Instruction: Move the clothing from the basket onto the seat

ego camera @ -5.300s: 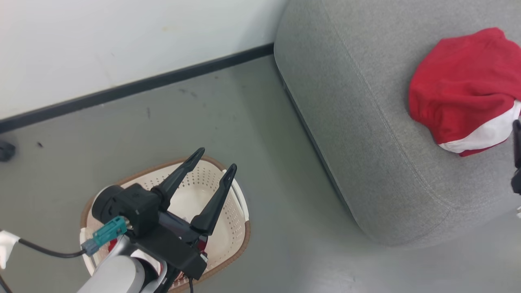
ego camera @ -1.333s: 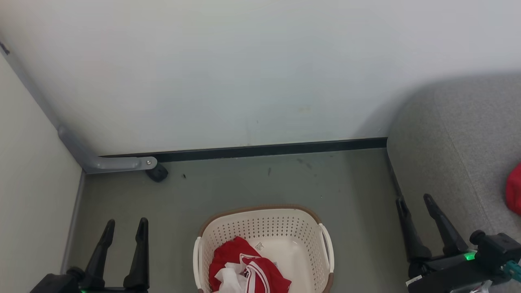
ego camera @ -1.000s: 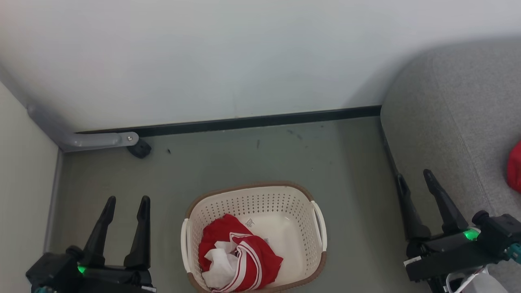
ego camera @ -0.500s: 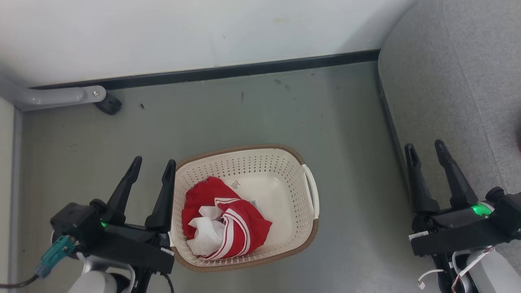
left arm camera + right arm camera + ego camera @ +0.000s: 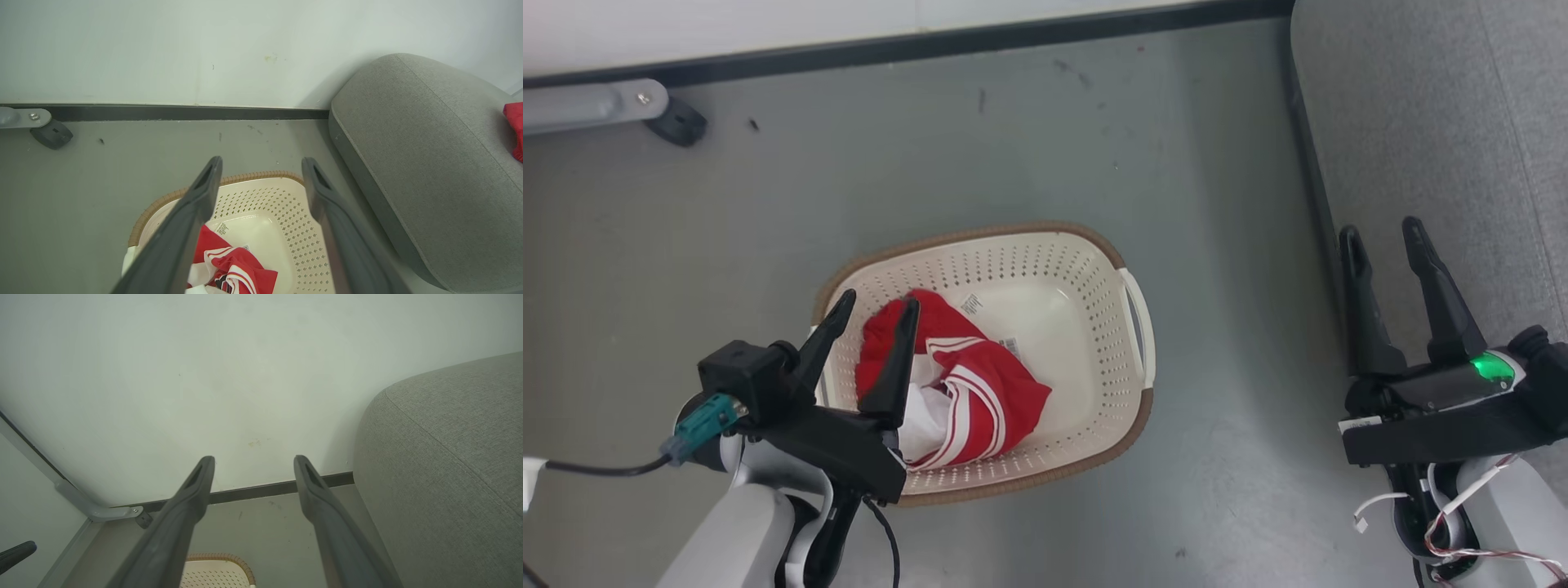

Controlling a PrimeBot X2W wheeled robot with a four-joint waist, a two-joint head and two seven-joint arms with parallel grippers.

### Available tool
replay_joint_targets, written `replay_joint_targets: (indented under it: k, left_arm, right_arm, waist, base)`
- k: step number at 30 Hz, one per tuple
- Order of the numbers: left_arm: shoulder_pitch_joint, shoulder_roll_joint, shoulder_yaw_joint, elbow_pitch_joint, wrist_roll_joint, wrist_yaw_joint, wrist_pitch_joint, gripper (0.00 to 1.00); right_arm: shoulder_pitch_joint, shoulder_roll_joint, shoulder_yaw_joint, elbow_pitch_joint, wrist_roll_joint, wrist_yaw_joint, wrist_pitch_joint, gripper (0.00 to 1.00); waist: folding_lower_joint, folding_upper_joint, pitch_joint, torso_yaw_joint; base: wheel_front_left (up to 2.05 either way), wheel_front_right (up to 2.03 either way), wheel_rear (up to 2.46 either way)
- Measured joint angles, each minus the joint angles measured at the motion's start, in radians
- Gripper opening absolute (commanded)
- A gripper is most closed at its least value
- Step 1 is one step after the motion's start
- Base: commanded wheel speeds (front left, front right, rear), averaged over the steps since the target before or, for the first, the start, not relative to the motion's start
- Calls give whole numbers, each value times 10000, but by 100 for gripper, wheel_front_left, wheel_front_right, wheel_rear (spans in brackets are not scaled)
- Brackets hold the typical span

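A plain white wall [image 5: 171,45] meets the smooth grey-green floor [image 5: 1029,155] along a black skirting strip [image 5: 163,112], with small dark scuffs nearby. At the floor's far left corner, a grey metal bracket [image 5: 584,104] ends at a black rubber stop [image 5: 678,124]. A large grey woven-fabric seat [image 5: 1437,122] lines the right edge.

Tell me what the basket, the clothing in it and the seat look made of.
The basket: moulded cream plastic, likely; perforated walls, smooth sheen, brown woven-look rim. The clothing: soft red-and-white fabric; it crumples and folds. The seat: grey woven upholstery, matte, with a stitched seam.
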Motion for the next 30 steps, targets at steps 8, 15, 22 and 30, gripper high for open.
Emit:
replay_joint_targets:
  k: [8,15,22,30]
  left_arm:
    - [-793,-54,-159,1352,111,-92,439,100]
    - [-1567,-182,-424,2383,374,-188,848,100]
    - [-2203,-336,-583,3348,487,-240,1154,100]
    - [-2961,-332,-640,4489,616,-253,1469,100]
  right_arm:
    - [-205,224,-42,-109,-31,17,-25,100]
    - [-457,426,-35,-217,-46,73,-25,100]
    - [-549,702,29,-217,-92,146,-25,100]
    - [-582,1045,100,-198,-222,244,-25,100]
  waist:
    - [-1,0,708,-322]
    - [0,0,1323,-602]
    - [0,0,1913,-889]
    - [-1,0,2567,-1274]
  base:
    - [0,0,0]
    - [0,0,0]
    - [0,0,0]
    - [0,0,0]
